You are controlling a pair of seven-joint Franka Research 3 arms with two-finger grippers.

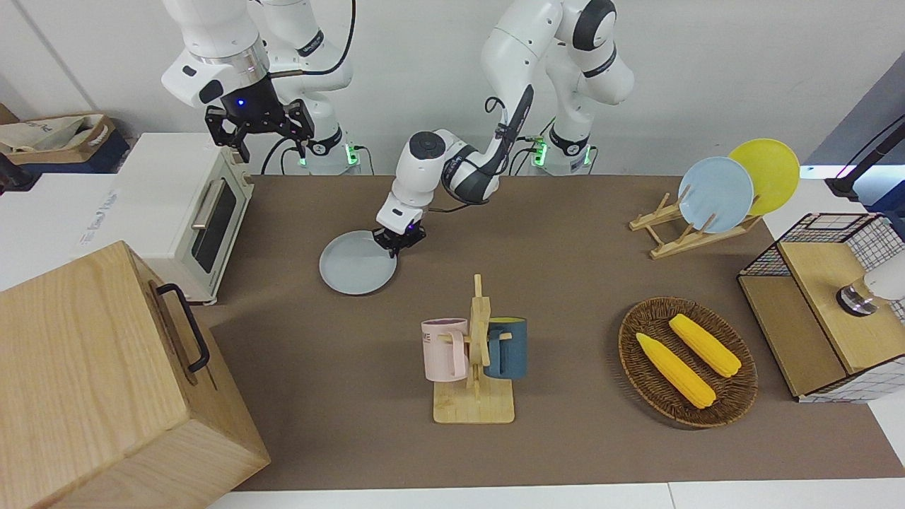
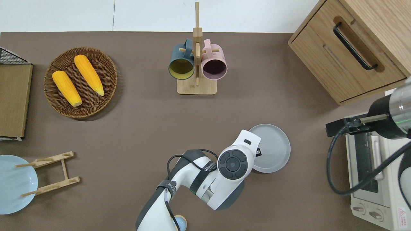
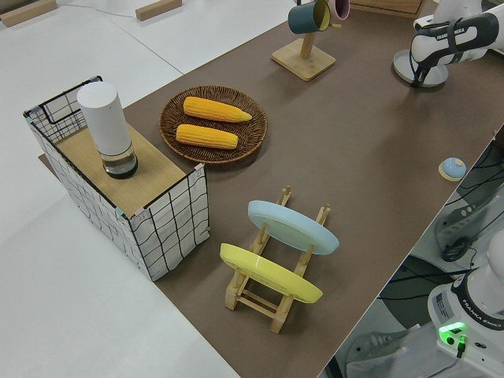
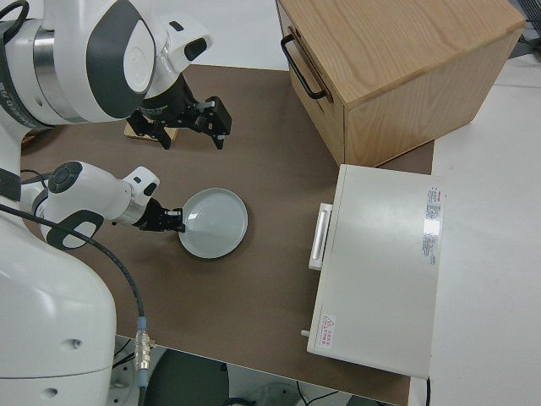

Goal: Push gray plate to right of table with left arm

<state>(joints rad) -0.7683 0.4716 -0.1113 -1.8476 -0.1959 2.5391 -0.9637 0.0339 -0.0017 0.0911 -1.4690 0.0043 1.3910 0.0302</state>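
Observation:
The gray plate [image 1: 352, 266] [image 2: 273, 146] [image 4: 218, 225] lies flat on the brown table [image 1: 565, 283], between the middle and the right arm's end, not far from the toaster oven. My left arm reaches low across the table. Its left gripper [image 1: 394, 249] [image 2: 257, 152] [image 4: 175, 220] is just opening and sits down at the plate's rim, on the edge toward the left arm's end, touching or almost touching it. The right gripper [image 1: 269, 145] [image 4: 193, 135] is parked up in the air, open and holding nothing.
A white toaster oven [image 1: 191, 212] and a wooden cabinet [image 1: 92, 382] stand at the right arm's end. A mug stand [image 1: 475, 353] stands farther from the robots than the plate. A wicker basket [image 1: 633, 353] with corn, a dish rack [image 1: 672, 233] and a wire crate [image 1: 877, 240] fill the left arm's end.

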